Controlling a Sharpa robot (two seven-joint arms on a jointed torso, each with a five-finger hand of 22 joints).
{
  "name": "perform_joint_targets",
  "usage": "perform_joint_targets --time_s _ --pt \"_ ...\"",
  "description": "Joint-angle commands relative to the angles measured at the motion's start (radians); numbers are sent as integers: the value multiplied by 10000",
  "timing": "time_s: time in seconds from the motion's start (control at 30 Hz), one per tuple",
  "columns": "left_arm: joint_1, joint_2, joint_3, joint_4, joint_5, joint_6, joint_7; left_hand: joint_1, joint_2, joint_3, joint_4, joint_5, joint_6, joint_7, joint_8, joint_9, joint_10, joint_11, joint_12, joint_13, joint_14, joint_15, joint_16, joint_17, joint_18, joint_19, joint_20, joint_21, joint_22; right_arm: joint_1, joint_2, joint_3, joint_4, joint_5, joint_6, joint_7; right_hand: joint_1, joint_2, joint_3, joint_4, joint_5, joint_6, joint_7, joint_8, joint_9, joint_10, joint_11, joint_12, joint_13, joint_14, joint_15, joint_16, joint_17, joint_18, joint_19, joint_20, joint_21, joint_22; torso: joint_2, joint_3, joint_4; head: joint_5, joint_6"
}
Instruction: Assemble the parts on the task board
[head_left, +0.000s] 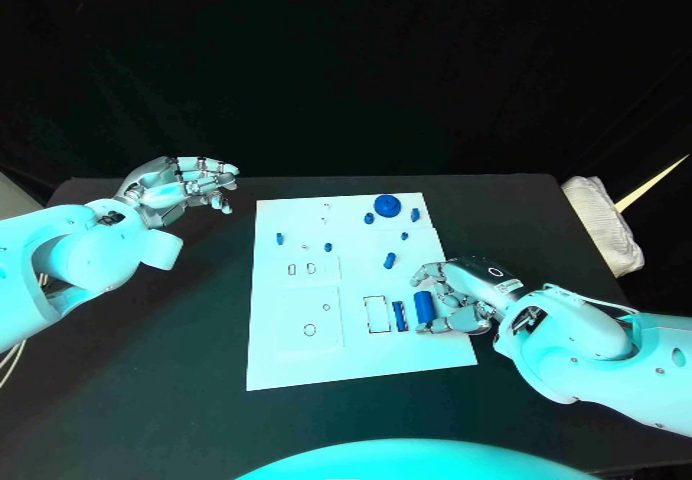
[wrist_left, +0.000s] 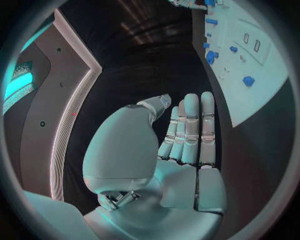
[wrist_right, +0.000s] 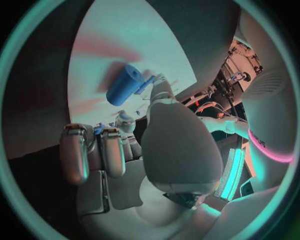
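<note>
Task board (head_left: 317, 350) white plate flat on the black table (head_left: 159, 380), mid table, between the two hands. Blue parts scattered on it: round blue cap (head_left: 387, 206) at the far end, small blue pegs (head_left: 280, 239) and (head_left: 329, 246) mid board, short blue cylinder (head_left: 389, 261) just beyond the right hand's fingers, thin blue bar (head_left: 400, 314) in a rectangular slot just beside the fingers. Right hand (head_left: 459, 294) over the board's near right edge, fingers curled in toward a blue cylinder (head_left: 424, 306) lying on the board; right wrist view shows that cylinder (wrist_right: 124, 85) on the plate just past the fingertips, thumb tip next to it, cannot tell if it is actually pinched or only touched. Left hand (head_left: 180, 184) off the board, above the table near the board's far left corner, fingers (wrist_left: 190, 131) straight and side by side, thumb apart, holding nothing
</note>
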Motion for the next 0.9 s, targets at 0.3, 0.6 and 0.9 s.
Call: perform_joint_targets --time_s 0.3,0.6,0.9 --pt "2 1 7 27 -33 172 63 -75 -4 4 -64 -35 -78 257 37 -9 -82 -2 39 -17 -31 61 59 -14 136 58 31 -60 -17 9 271 2 190 324 199 646 375 492 894 -65 -109 975 -326 176 69 909 -315 349 748 923 -327 79 2176 -111 907 -321 398 2486 -1 -13 7 -12 -57" --pt "2 -15 7 43 -37 183 58 -75 -4 4 -64 -35 -78 257 37 -9 -82 -2 39 -17 -31 61 59 -14 136 58 31 -60 -17 10 614 2 39 -122 636 -84 274 423 912 -40 -90 978 -309 132 48 933 -304 347 766 950 -327 138 2268 -128 929 -335 483 2508 9 -16 11 1 -61" --pt "2 -26 7 52 -38 197 48 -75 -4 4 -64 -35 -78 257 37 -9 -82 -2 39 -17 -31 61 59 -14 136 58 31 -60 -17 9 803 3 -69 -490 1079 -578 115 241 967 -41 -83 871 -243 -11 -13 807 -246 251 648 989 -285 228 2404 -131 931 -318 493 2511 3 -8 11 -3 -90"
